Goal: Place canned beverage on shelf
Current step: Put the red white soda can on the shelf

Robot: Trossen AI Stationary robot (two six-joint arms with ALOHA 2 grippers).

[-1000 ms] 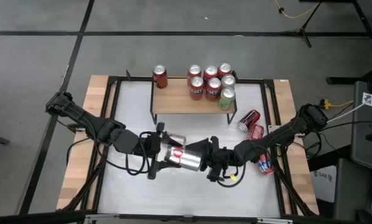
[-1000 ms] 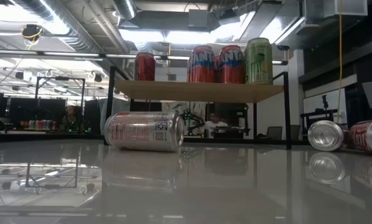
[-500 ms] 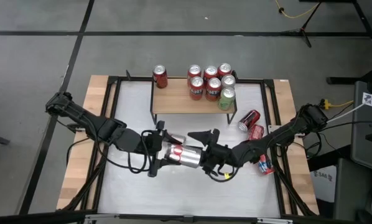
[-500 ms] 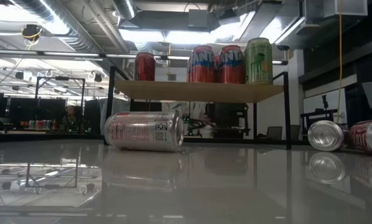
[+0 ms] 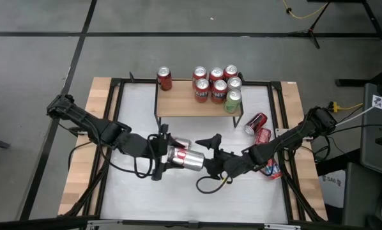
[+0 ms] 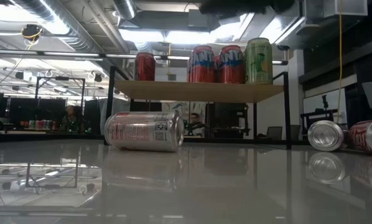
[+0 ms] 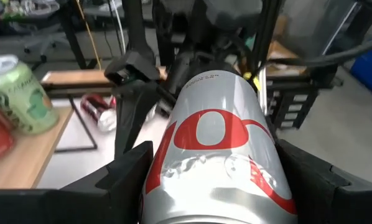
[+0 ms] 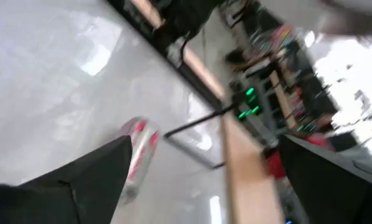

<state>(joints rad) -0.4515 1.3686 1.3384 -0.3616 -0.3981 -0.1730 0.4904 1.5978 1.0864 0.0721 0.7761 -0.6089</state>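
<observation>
Holding the silver can (image 5: 183, 160) in the left gripper (image 5: 168, 156), jaws clamped on either side of its body, up off the table near the middle. Lies on its side in that grip, long axis running out from the left wrist toward the right gripper (image 5: 210, 153), in the high view roughly parallel to the long edge of the shelf (image 5: 181, 105). Right gripper just beside the can's far end, jaws spread wide with nothing between them; impossible to tell whether a fingertip touches the can.

Shelf well apart from the held can, toward the far side of the table. Carries a cluster of cans (image 5: 218, 86) at one end and a lone red can (image 5: 164, 78) at the other, with bare plank between. Judged from this: calls for turning the can from lying to upright, then carrying it to that bare stretch. Left arm plainly the one placed to do so, since it alone has a grip.
</observation>
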